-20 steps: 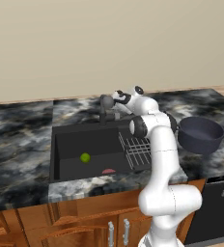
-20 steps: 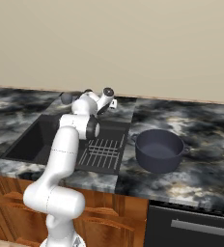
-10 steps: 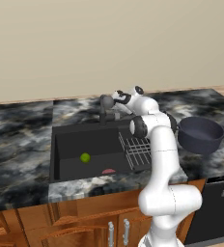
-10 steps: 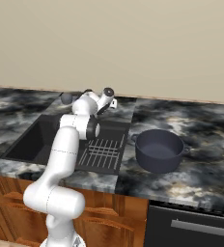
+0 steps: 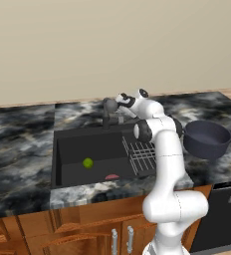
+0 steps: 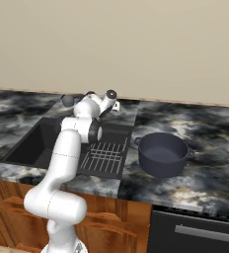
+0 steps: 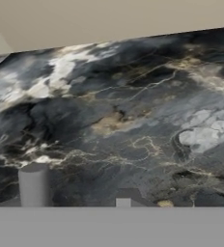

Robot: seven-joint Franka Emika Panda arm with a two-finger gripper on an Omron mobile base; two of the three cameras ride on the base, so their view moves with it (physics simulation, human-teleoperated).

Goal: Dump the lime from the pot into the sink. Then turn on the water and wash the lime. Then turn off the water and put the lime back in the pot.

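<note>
The lime (image 5: 88,162), a small yellow-green ball, lies on the floor of the black sink (image 5: 67,149), left of centre. The dark blue-grey pot (image 5: 207,139) stands upright on the counter to the right of the sink, also seen in the right base view (image 6: 163,154). My gripper (image 5: 120,98) reaches over the back rim of the sink, right beside the round top of the faucet (image 5: 109,105), and it is shut. In the hand view a grey post (image 7: 34,185) rises at lower left near one fingertip (image 7: 123,197). Whether the fingers hold the faucet is hidden.
A grey wire rack (image 5: 140,157) fills the right part of the basin. A flat pink-red patch (image 5: 111,176) lies near the sink's front wall. Marbled dark counter (image 6: 195,123) runs on both sides, with a beige wall behind and a dark appliance front (image 6: 195,232) below right.
The jaws show no visible change beside the faucet. The arm, lime and pot have stayed where they were.
</note>
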